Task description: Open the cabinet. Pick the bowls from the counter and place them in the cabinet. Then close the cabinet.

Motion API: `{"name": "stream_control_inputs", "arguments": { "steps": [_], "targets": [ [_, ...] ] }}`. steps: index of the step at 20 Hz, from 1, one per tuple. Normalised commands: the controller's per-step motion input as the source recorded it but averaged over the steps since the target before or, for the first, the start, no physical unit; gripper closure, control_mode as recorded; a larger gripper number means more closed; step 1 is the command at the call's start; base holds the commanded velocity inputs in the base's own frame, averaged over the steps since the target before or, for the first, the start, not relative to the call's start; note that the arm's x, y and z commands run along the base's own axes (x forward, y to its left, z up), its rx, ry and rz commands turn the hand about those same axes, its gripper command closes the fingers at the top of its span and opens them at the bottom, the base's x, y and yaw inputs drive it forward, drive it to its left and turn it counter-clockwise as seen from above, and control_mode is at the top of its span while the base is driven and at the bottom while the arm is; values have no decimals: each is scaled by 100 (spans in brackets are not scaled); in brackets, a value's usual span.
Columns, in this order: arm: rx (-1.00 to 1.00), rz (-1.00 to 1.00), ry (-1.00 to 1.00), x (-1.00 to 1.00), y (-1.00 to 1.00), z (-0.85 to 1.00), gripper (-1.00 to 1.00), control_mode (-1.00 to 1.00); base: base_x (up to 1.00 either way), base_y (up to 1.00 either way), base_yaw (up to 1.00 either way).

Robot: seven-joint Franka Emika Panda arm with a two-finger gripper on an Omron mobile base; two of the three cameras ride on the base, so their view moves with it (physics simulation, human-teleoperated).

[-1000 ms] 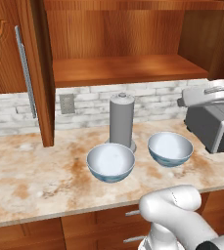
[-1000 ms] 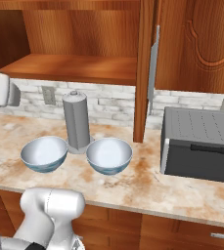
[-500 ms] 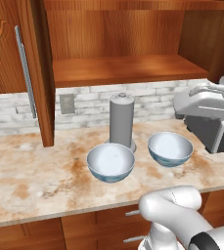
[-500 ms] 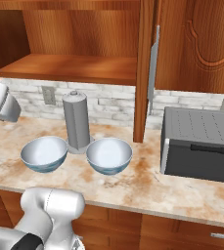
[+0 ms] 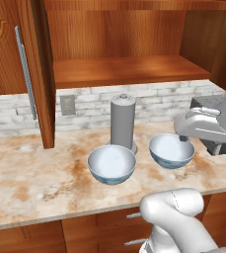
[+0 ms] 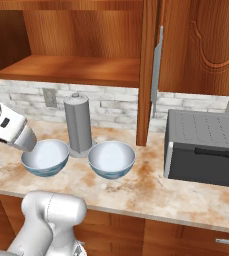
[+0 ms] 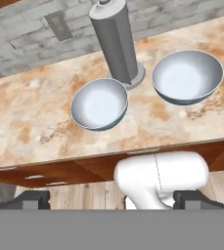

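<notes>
The cabinet (image 5: 129,69) stands open, its doors (image 6: 201,45) swung out to both sides and its wooden shelf bare. Two bowls sit side by side on the counter (image 5: 30,183), in front of a grey cylinder: a left one (image 5: 112,164) and a right one (image 5: 171,150). In the hand view both bowls (image 7: 100,103) (image 7: 187,76) lie ahead and below. My gripper (image 7: 112,200) is open and holds nothing. Its white housing (image 5: 203,126) hovers above the counter's front, nearer to me than the bowls, touching neither.
A grey upright cylinder (image 6: 78,125) stands just behind and between the bowls. A dark grey boxy appliance (image 6: 206,147) occupies the counter's right end. Drawers (image 7: 35,176) run under the counter edge. The brick backsplash carries a wall outlet (image 5: 66,105).
The hand has come down and in toward the bowls, from shelf height to well above the counter. The jaws stay open. Bowls and cabinet doors have not moved.
</notes>
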Motion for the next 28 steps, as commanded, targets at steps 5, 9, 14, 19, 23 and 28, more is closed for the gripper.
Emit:
{"name": "stream_control_inputs", "arguments": {
  "steps": [5, 9, 14, 19, 23, 28],
  "targets": [
    [0, -3, 19, 34, -8, -61, -100, -100, 0, 0, 0],
    [2, 0, 8, 43, 0, -39, -100, -100, 0, 0, 0],
    [3, -4, 10, 24, 0, -45, -100, -100, 0, 0, 0],
    [0, -14, 14, 3, 4, -49, -100, -100, 0, 0, 0],
    [0, -16, 9, 17, 0, -45, -100, -100, 0, 0, 0],
    [1, -16, 6, 34, 0, -40, -100, -100, 0, 0, 0]
  ]
}}
